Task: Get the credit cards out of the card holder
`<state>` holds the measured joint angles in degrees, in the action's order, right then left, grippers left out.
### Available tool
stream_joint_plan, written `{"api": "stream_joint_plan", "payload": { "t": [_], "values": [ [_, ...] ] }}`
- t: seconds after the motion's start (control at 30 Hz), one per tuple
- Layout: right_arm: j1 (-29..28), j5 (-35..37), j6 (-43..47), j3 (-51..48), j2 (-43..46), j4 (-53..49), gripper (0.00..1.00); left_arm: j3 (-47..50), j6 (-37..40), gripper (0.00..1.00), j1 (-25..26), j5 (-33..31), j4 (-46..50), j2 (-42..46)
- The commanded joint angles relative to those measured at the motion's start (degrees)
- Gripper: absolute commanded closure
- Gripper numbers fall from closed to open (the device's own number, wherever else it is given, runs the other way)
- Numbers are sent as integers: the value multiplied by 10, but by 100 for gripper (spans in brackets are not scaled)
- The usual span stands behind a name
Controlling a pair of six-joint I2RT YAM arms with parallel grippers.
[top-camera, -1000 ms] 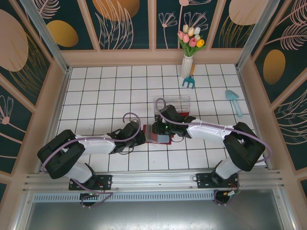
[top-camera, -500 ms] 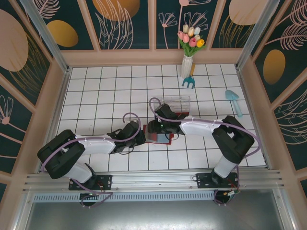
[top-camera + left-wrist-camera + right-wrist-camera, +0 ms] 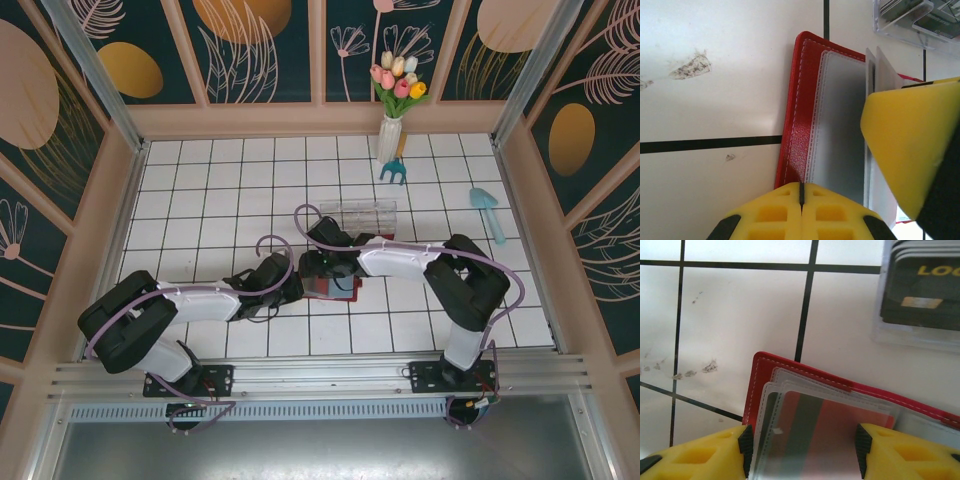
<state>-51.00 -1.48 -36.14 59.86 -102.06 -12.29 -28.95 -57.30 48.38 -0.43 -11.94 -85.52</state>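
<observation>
One card holder (image 3: 340, 291) open, centre frame on white tiles (image 3: 200, 200). Left gripper (image 3: 801, 197) clenched, tips on its red edge. Right gripper (image 3: 802, 442) released, straddling sleeved card (image 3: 832, 422) directly ahead; nearer for pull.

Table (image 3: 220, 190) – white square tiles, dark grout lines, wooden rim on far and side edges; grey scuff marks (image 3: 690, 66) on tiles near centre.
Directly on it:
- card holder (image 3: 330, 289), red, lying open, clear sleeves up, centre-near.
- clear plastic box (image 3: 360, 212), just beyond card holder.
- white vase (image 3: 390, 135) with tulips, upright, far edge.
- blue hand rake (image 3: 394, 171), beside vase.
- light-blue trowel (image 3: 487, 212), right side – well apart from box.
</observation>
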Motion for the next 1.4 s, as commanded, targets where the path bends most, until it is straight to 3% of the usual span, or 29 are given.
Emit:
{"api": "stream_joint_plan", "payload": {
  "t": [0.0, 0.53, 0.77, 0.87, 1.03, 1.13, 1.37],
  "values": [
    [-3, 31, 0, -7, 10, -22, 42, -8, 2, 100, 3, 1, 7, 0],
    [-4, 27, -1, -24, 68, 0, 41, -21, 16, 100, 2, -39, 65, 45],
    [-3, 27, -19, -53, 93, 6, 44, -22, 24, 100, 3, -25, 43, 47],
    [-1, 28, -36, -85, 118, 22, 62, -25, 34, 100, 2, -9, 23, 41],
    [10, 26, -57, -145, 149, 48, 86, -33, 46, 90, 2, 5, 3, 32],
    [17, 4, -59, -170, 149, 65, 91, -38, 49, 83, 2, 16, -10, 21],
    [24, -9, -47, -175, 120, 86, 95, -53, 52, 78, 2, 28, -19, -13]
  ]
}}
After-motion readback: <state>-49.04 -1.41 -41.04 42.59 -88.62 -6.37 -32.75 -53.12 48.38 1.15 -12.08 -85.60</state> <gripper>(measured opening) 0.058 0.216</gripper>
